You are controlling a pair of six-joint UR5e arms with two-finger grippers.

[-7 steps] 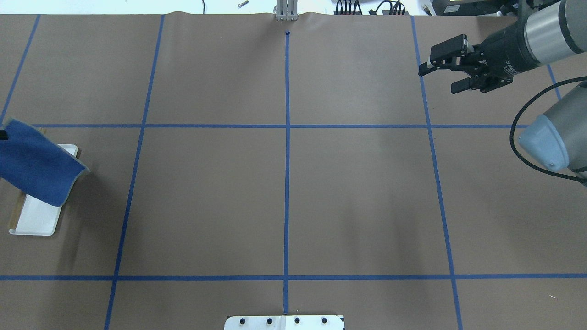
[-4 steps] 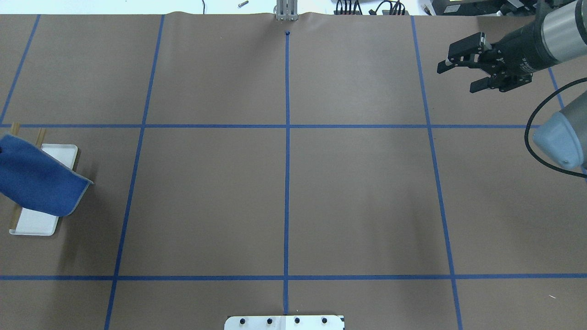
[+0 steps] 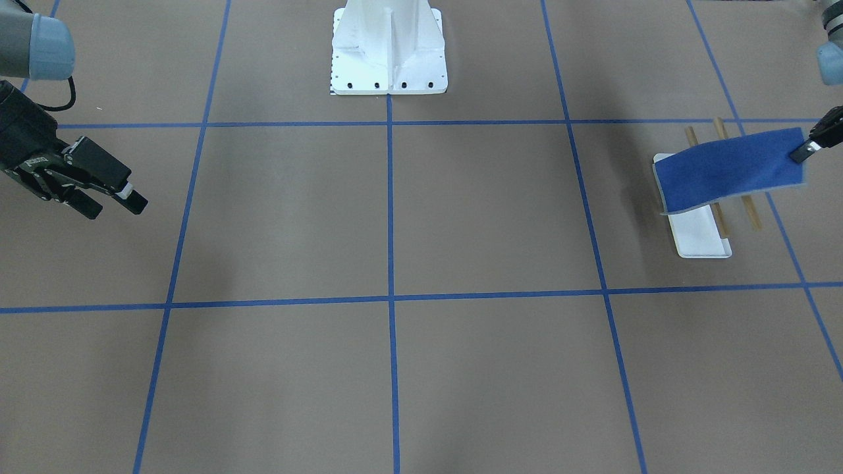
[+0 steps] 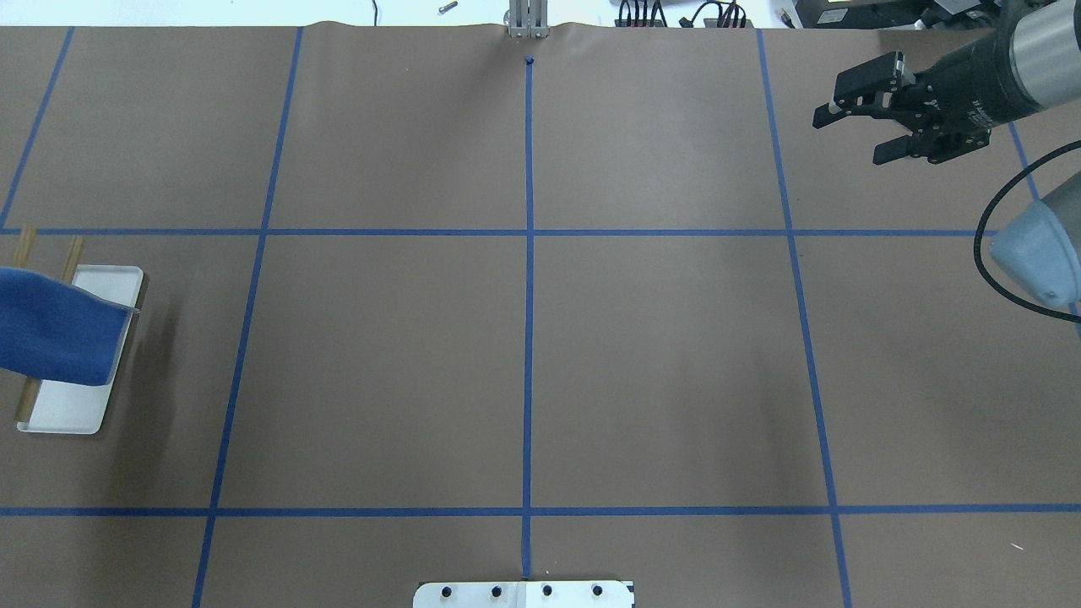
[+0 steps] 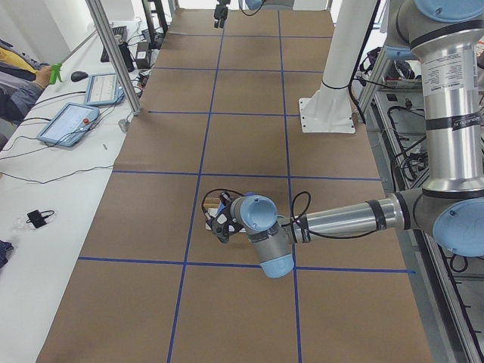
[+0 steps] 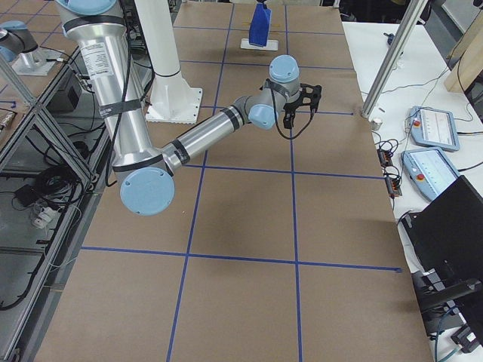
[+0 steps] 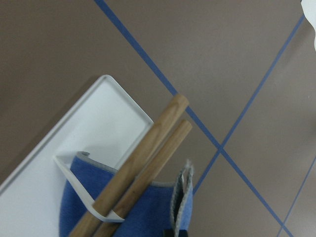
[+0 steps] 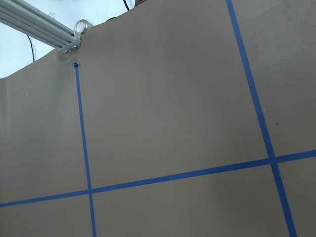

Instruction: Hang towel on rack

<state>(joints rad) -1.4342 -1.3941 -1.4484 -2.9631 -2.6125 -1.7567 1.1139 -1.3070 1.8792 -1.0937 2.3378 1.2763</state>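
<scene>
The blue towel (image 3: pixel 728 170) is stretched across the rack's two wooden rods (image 3: pixel 748 209), and its free end droops over the white tray base (image 3: pixel 702 238). My left gripper (image 3: pixel 806 151) is shut on the towel's other end, above the table. From overhead, the towel (image 4: pixel 52 334) covers the middle of the rods (image 4: pixel 73 252) and tray (image 4: pixel 62 410), and the left gripper is out of view. The left wrist view shows the rods (image 7: pixel 148 163) in front of the towel (image 7: pixel 148 219). I cannot tell whether the towel rests on the rods. My right gripper (image 4: pixel 847 140) is open and empty, far away.
The large white bolted pedestal (image 3: pixel 388 49) stands at the robot's side of the table. Blue tape lines (image 4: pixel 529 253) divide the brown table cover. An aluminium post (image 4: pixel 525 19) stands at the far edge, with tablets and cables beyond it.
The towel has moved left and its free end now hangs nearer the tray, so the rods' far ends show. The right gripper has drawn back to the right and farther away.
</scene>
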